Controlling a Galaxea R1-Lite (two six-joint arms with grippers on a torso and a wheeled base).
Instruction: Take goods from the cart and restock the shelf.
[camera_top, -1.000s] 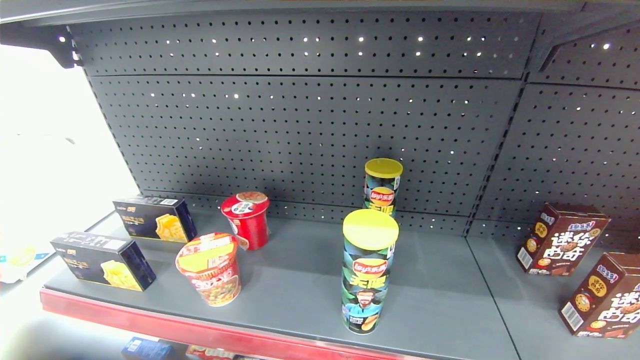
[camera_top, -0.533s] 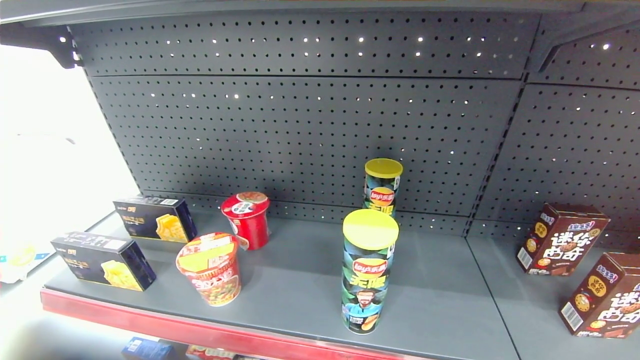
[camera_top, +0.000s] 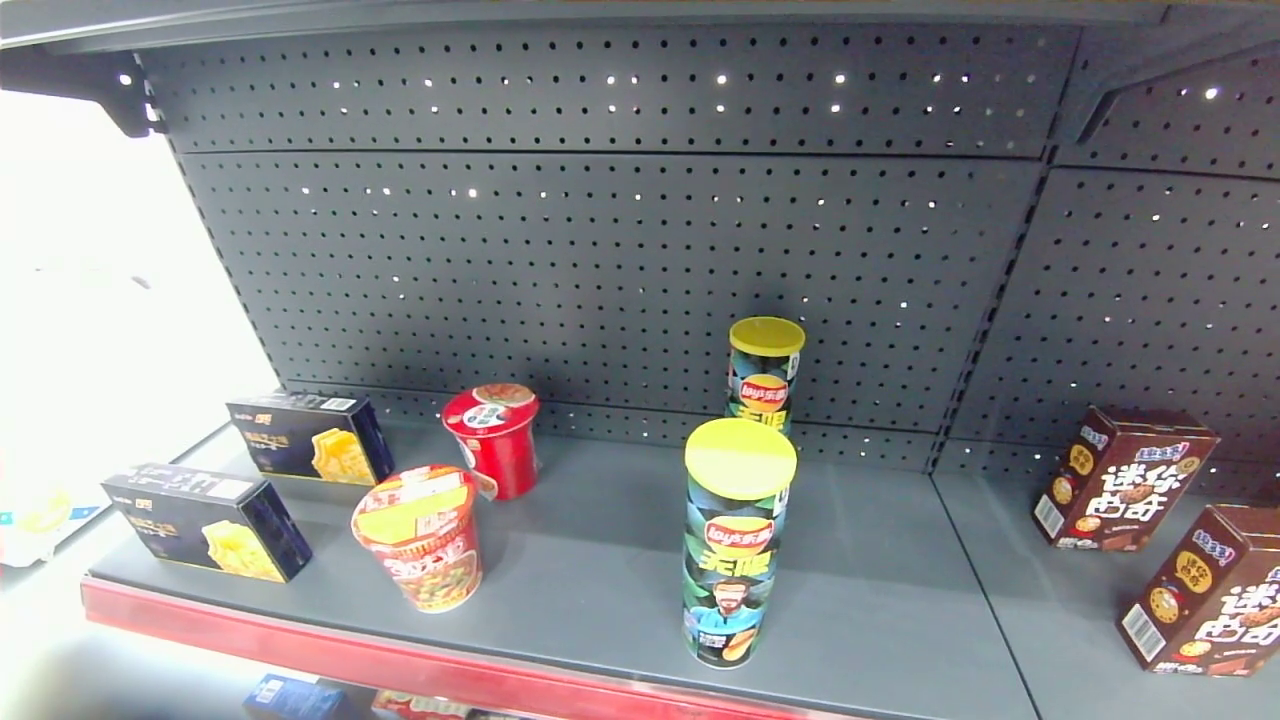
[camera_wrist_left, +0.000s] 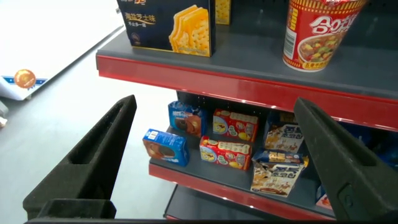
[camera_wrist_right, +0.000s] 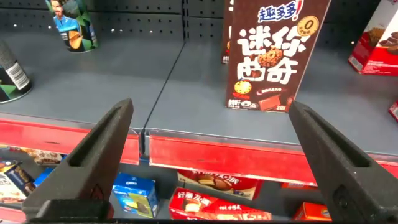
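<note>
while both sets of jaws are hanging wide apart and holding nothing, the grey metal shelf with the red front strip (camera_top: 880, 600) is already carrying goods in loose pairs, with bare patches between them. the tall chip can with the yellow lid (camera_top: 737, 545) is standing upright towards the front edge, with a second such can (camera_top: 765, 375) behind it at the perforated back panel (camera_top: 600, 250). being tall and narrow, the front can is looking likeliest to topple if an arm is swinging in low with a new item. the left jaws are sitting just before and below the strip, facing the red-and-yellow paper noodle cup (camera_wrist_left: 320, 31) and the dark flat cracker box (camera_wrist_left: 171, 25). rising straight from there is risking a knock against the strip or a shove of the cup backward. the right jaws are facing the brown cardboard cookie box (camera_wrist_right: 273, 56), which is standing close to the edge and could be tipping off if clipped.
</note>
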